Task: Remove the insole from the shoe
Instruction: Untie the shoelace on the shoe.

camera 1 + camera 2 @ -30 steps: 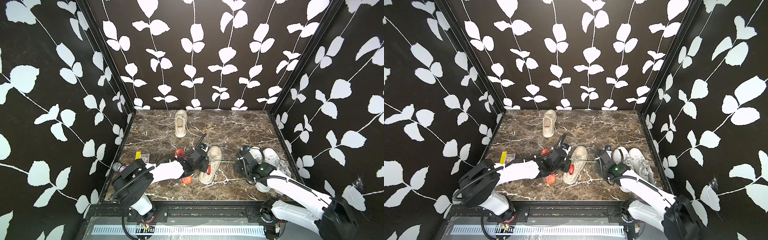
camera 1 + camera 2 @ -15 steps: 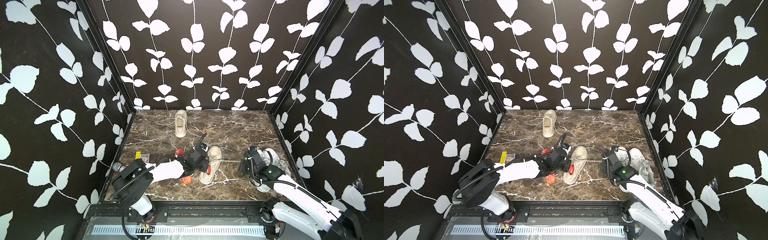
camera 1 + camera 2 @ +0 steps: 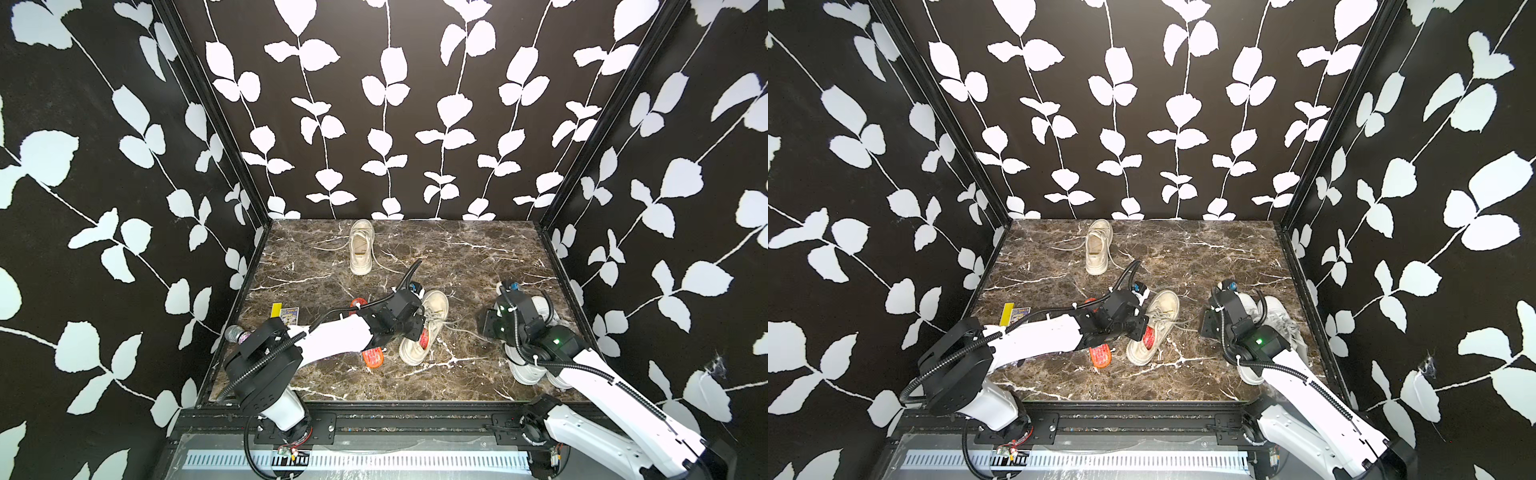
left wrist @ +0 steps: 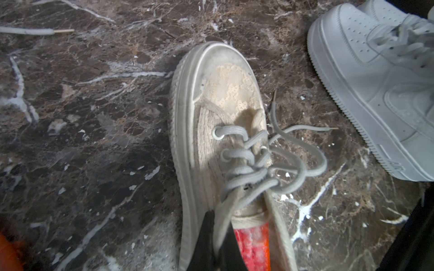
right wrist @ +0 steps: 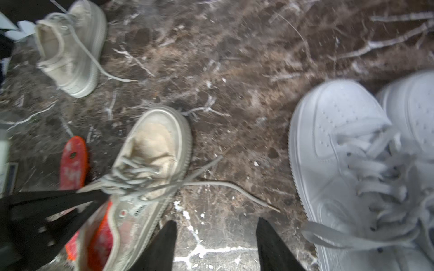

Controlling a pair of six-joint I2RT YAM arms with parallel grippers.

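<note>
L gripper [image 4: 217, 225] pinched tight on upper of beige sneaker [image 3: 428, 324], by the laces, lower centre in both top views. Red insole [image 4: 252, 244] sits inside its heel end. R gripper [image 5: 216, 237] has fingers apart over marble table [image 3: 457, 257], between it & white sneakers [image 5: 340, 140].

- Beige lace-up canvas sneaker [image 5: 150, 164]: short line of dark lettering [image 5: 141, 209] on its side wall, just below the eyelets, seen in right wrist view. Blurred; approx. lowercase "miu miu", not certain.
- White leather sneaker [image 4: 375, 93]: small raised mark [image 4: 397, 165] low on the sole edge, left wrist view. Illegible.
- Small blue-edged printed card [image 3: 289, 314], lying flat on the brown marble tabletop [image 3: 457, 257] w/ a yellow strip [image 3: 276, 309] beside it, in both top views. Some print on the card, too small to read.
</note>
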